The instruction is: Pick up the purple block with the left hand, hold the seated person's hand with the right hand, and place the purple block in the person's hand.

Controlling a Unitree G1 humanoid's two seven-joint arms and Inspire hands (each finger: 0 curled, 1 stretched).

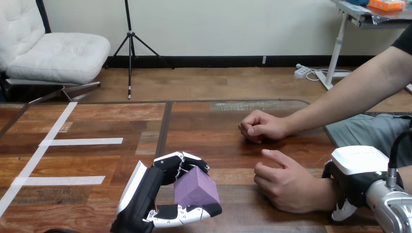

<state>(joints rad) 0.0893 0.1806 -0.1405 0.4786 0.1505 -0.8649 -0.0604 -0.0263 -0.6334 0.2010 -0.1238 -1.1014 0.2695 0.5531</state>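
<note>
Purple block [196, 188] tight in left robot hand [145, 194]; right robot hand [358, 165]: hold indiscernible

Head cam, mounted up on the robot, facing forward and pitched down across the brown wood-plank tabletop [204, 121]. Close range: tabletop's near edge is cut by the frame bottom, far edge sits just above mid-height. Robot's black-and-white left hand [145, 194] with the purple cube-shaped block [196, 190] shows at bottom centre-left, right hand [357, 167] at bottom right, person's forearm [350, 94] at the right edge.
</note>
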